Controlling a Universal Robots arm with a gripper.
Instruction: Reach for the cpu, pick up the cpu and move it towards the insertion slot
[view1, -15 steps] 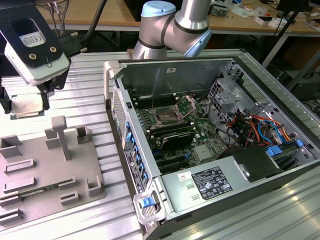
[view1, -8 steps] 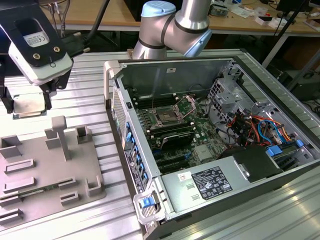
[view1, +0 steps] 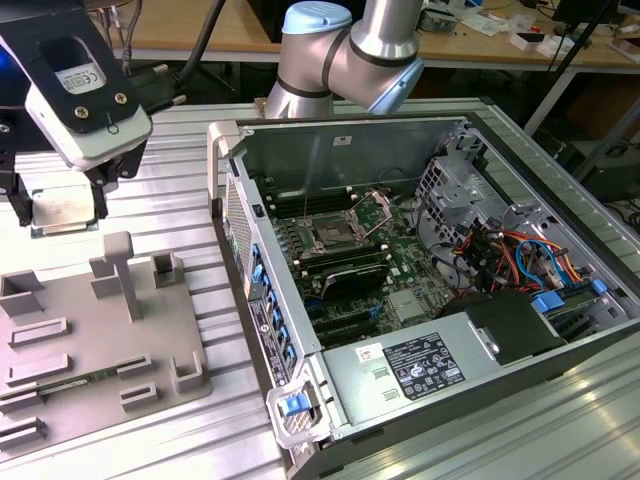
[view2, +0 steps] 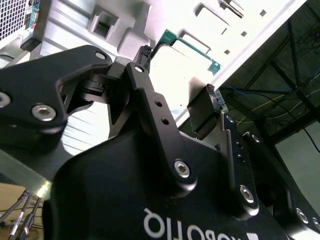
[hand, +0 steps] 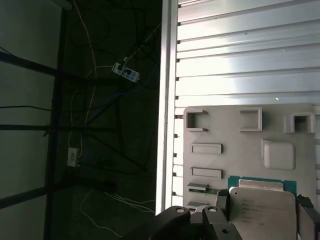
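Observation:
The cpu (view1: 62, 212), a flat silvery square with a thin green rim, hangs in the air at the exterior view's left, above the far edge of a grey fixture plate (view1: 95, 345). My gripper (view1: 58, 198) is shut on the cpu, one black finger on each side. The first wrist view shows the cpu (hand: 265, 207) between the fingers (hand: 223, 201), with the plate below. Its green rim (view2: 192, 47) appears past the fingers (view2: 146, 56) in the second wrist view. The insertion slot (view1: 335, 236), a silver-framed socket with a dark centre, lies inside the open computer case, well to the exterior view's right of the cpu.
The open computer case (view1: 240, 180) stands on a ribbed aluminium table (view1: 170, 150), its near wall between the gripper and the socket. Memory slots, cables and a power supply (view1: 420, 362) surround the socket. The fixture plate (hand: 240, 150) carries raised blocks and a tall post (view1: 120, 270).

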